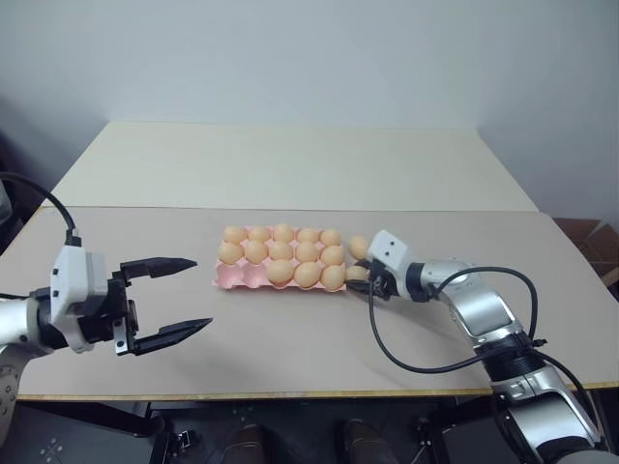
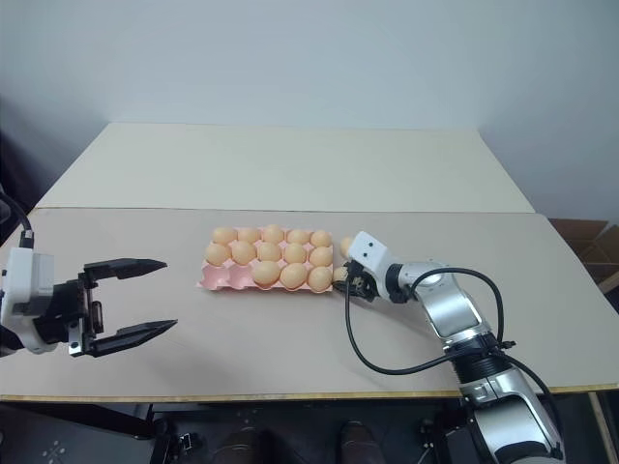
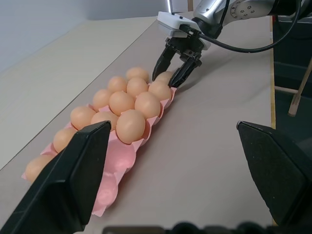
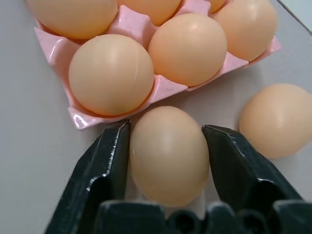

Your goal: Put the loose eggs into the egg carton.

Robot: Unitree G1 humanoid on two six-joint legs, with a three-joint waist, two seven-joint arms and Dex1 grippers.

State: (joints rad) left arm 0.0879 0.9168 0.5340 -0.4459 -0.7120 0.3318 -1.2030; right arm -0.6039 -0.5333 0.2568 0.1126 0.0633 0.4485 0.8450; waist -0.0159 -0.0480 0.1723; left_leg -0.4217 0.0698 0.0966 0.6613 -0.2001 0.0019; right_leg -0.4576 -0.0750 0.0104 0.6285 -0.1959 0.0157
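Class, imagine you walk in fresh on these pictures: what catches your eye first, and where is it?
The pink egg carton, mid-table, is almost full of orange-brown eggs, with empty cups at its left end. At its right end the right gripper is closing on a loose egg, with another loose egg beside it. The left gripper hangs open, well left of the carton.

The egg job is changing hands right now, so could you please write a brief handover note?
Right end effector: closing on a loose smooth orange-brown egg on the table, beside the flat pink moulded egg carton.
Left end effector: open, empty, apart from the carton.
Done: most cups hold eggs.
Left: seat the right gripper's egg, then the second loose egg beside it; empty cups remain at the carton's left end.
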